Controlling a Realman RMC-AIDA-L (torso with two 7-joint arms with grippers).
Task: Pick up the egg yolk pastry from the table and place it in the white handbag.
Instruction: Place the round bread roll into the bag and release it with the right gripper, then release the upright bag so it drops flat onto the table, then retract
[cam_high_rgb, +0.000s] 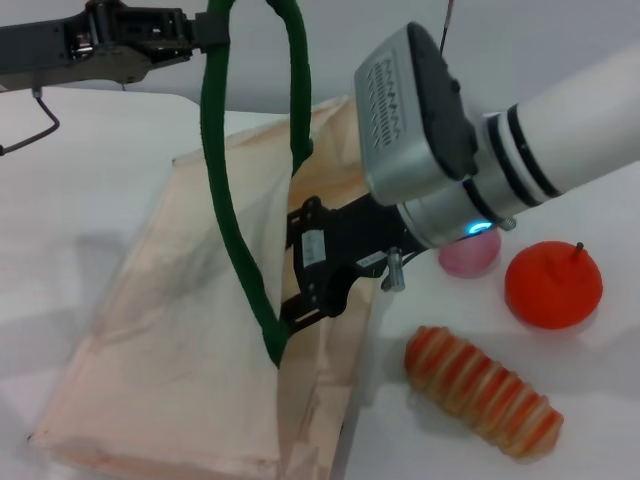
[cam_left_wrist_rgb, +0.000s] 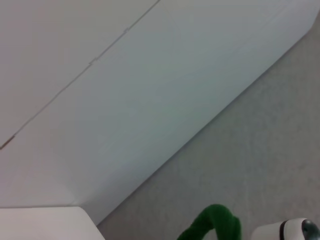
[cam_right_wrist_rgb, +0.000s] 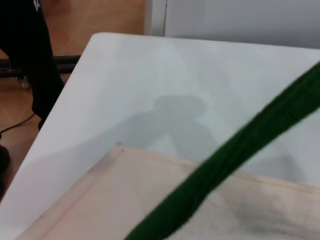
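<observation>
Right gripper: pushed into the mouth of the white handbag, fingertips hidden behind the cloth edge; the fingers are spread; whether they are still moving cannot be told.
Egg yolk pastry: not visible in any view; it is judged to be either between the hidden fingers or already inside the bag, and which of these cannot be settled.
White handbag: lying on the table, its mouth lifted open around the right gripper, the cream panel sloping down and away from it.
Green handle: drawn upward in a loop just beside the right gripper, crossing in front of the black fingers.
Left gripper: above and well apart from the right gripper, the top of the green handle appears to be held up by it; the fingers are nearly closed on the handle.
Other items: an orange fruit, a pink fruit and a striped bread lie on the table to the right, outside the bag.
Step in hand: placing into the bag, as judged.
Doing it well: the handle should be kept taut so the mouth is held open; release is best made deep inside, clear of the cloth edge, and the fingers should be drawn out without the rope being snagged.
</observation>
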